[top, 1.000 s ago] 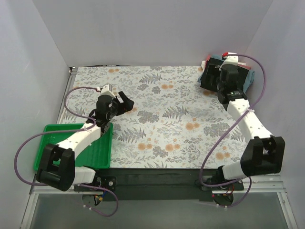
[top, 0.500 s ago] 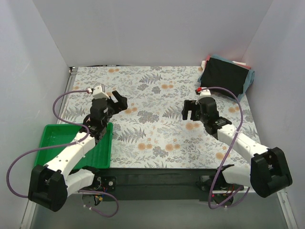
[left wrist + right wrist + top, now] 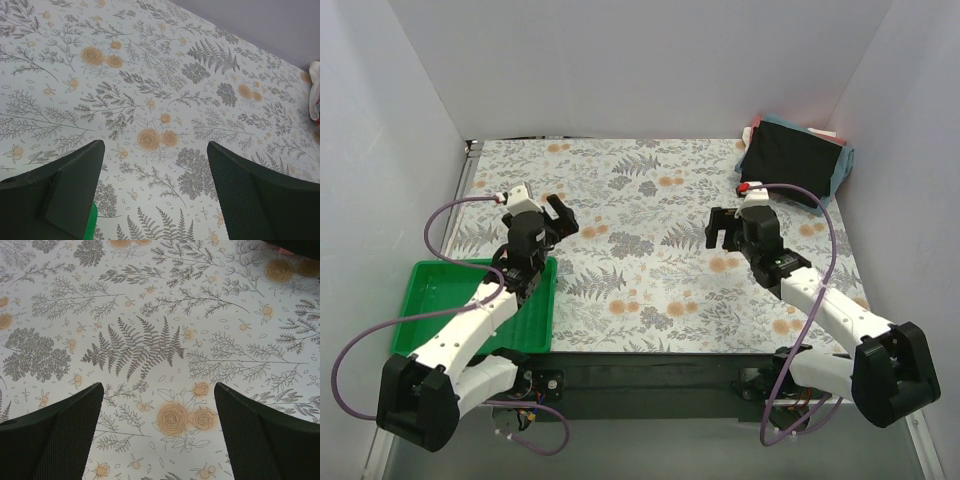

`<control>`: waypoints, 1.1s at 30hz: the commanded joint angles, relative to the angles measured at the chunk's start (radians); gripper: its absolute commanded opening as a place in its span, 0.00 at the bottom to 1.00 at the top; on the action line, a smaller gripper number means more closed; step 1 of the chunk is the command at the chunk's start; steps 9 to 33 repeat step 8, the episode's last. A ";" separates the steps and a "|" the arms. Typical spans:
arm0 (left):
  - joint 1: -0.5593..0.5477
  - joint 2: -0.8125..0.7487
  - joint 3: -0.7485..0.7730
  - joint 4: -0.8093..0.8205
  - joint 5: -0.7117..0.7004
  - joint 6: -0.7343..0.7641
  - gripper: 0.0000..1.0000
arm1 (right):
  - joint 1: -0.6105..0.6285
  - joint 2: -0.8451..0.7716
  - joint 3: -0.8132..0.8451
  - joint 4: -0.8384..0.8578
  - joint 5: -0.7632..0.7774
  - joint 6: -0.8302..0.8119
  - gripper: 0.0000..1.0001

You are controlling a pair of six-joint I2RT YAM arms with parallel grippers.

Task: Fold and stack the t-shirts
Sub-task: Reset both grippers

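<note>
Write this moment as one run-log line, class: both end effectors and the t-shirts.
left end effector: open, empty | right end effector: open, empty | t-shirts: piled in far right corner, black on top

Plain pale walls (image 3: 620, 60) enclose a table (image 3: 650, 200) with floral-patterned covering.

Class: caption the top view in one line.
Left tool and right tool open over table; shirts piled far right.
</note>
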 commanded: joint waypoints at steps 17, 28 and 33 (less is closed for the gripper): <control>-0.003 -0.068 -0.024 -0.033 -0.107 0.002 0.83 | 0.005 -0.042 0.007 0.018 0.051 -0.018 0.97; -0.003 -0.068 -0.024 -0.033 -0.107 0.002 0.83 | 0.005 -0.042 0.007 0.018 0.051 -0.018 0.97; -0.003 -0.068 -0.024 -0.033 -0.107 0.002 0.83 | 0.005 -0.042 0.007 0.018 0.051 -0.018 0.97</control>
